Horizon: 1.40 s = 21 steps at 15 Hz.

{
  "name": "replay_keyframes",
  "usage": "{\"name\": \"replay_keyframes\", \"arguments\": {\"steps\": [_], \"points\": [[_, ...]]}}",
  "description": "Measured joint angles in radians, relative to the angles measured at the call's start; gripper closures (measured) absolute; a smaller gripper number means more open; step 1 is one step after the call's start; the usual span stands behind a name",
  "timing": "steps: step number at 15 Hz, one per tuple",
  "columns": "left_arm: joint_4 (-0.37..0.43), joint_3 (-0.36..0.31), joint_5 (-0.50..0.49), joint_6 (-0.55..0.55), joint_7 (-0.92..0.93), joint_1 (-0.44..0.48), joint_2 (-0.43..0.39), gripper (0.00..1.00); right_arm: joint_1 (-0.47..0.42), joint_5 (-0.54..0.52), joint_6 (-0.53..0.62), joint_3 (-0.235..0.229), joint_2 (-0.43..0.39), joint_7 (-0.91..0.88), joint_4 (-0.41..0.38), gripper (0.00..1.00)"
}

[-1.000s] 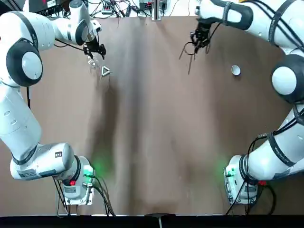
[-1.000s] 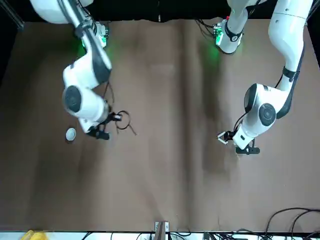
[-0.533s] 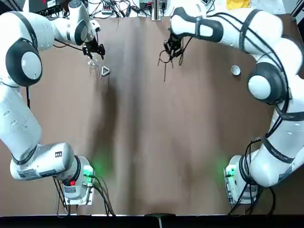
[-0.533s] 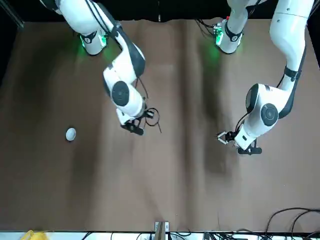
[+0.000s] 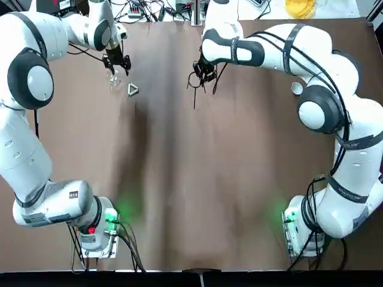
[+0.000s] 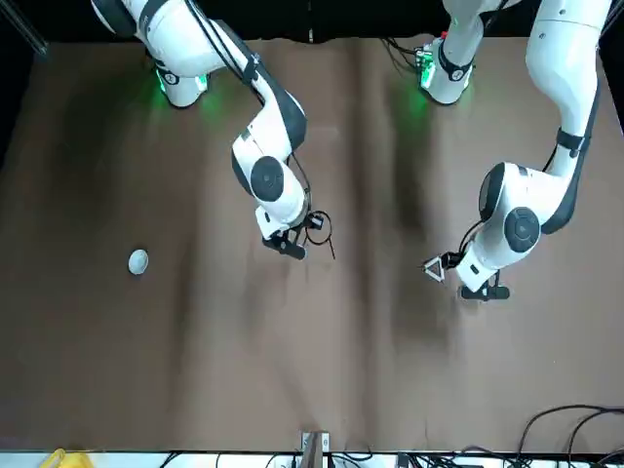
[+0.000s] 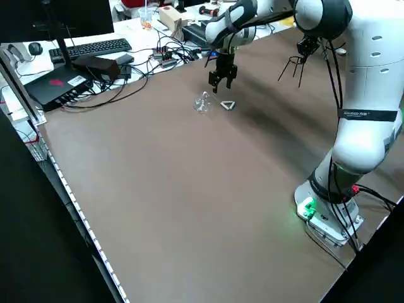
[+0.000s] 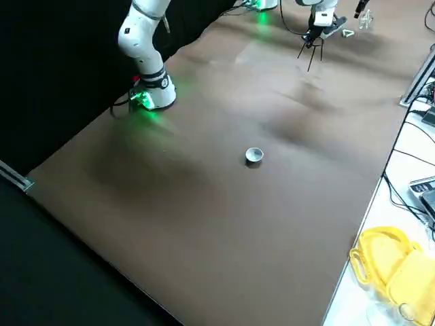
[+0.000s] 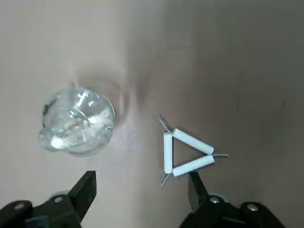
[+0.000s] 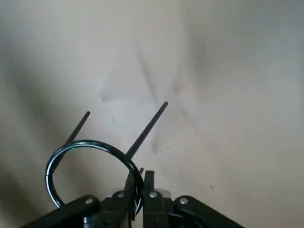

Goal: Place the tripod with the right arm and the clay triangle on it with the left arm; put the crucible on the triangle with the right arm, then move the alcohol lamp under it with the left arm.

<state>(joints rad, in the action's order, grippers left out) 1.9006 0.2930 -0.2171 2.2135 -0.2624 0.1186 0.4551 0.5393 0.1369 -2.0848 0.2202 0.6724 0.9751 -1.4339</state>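
Observation:
My right gripper (image 5: 203,67) is shut on the ring of the black wire tripod (image 10: 90,164), holding it off the table at the far middle, legs (image 5: 194,98) slanting away from the fingers. The tripod (image 6: 318,230) also shows beside the right gripper (image 6: 286,244) in the front view. My left gripper (image 5: 116,62) hovers open at the far left over the clear glass alcohol lamp (image 9: 77,121) and the white clay triangle (image 9: 186,153), which lie side by side beyond its fingertips (image 9: 85,190). The white crucible (image 5: 297,88) stands alone at the far right.
Cables, a keyboard (image 7: 95,47) and boxes crowd the desk beyond the table's far edge. A yellow object (image 8: 391,265) lies off the table's right far corner. Both arm bases (image 5: 99,230) glow green at the near edge.
The right gripper has carried the tripod from the far right toward the far middle of the table. The left gripper has stayed over the lamp and triangle.

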Motion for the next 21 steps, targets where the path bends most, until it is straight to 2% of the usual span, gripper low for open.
{"name": "replay_keyframes", "arguments": {"steps": [1,3,4,5,7,12,16,17,20,21], "points": [[0.008,0.000,0.000,0.000,-0.001,-0.002,0.007,0.21,0.008,0.000,-0.007,-0.001,0.006,0.002,0.000,0.93],[0.018,0.000,0.000,0.000,-0.005,-0.003,0.029,0.23,0.021,0.000,-0.018,-0.002,0.016,0.006,0.000,0.93],[0.017,0.000,0.000,0.002,-0.005,-0.003,0.039,0.30,0.027,0.000,-0.019,-0.003,0.020,0.009,0.000,0.93],[0.016,0.000,0.000,0.004,-0.006,-0.003,0.048,0.30,0.032,0.000,-0.020,-0.004,0.022,0.015,0.000,0.93],[0.013,0.000,0.000,0.017,-0.006,-0.003,0.062,0.36,0.040,0.000,-0.028,-0.005,0.025,0.021,0.000,0.93],[0.010,0.000,0.000,0.120,-0.017,-0.003,0.120,0.43,0.046,-0.001,-0.043,-0.005,0.038,0.022,0.000,0.93],[0.000,-0.003,-0.003,0.135,-0.018,-0.010,0.142,0.48,0.046,-0.001,-0.044,-0.006,0.039,0.022,0.001,0.91],[-0.002,-0.005,-0.008,0.135,-0.018,-0.012,0.142,0.49,0.046,-0.001,-0.044,-0.007,0.039,0.022,0.001,0.85],[-0.003,-0.008,-0.013,0.134,-0.018,-0.013,0.142,0.55,0.046,-0.006,-0.044,-0.011,0.039,0.022,0.010,0.56],[-0.003,-0.010,-0.019,0.133,-0.018,-0.013,0.142,0.56,0.045,-0.009,-0.044,-0.015,0.038,0.022,0.021,0.38]]}}
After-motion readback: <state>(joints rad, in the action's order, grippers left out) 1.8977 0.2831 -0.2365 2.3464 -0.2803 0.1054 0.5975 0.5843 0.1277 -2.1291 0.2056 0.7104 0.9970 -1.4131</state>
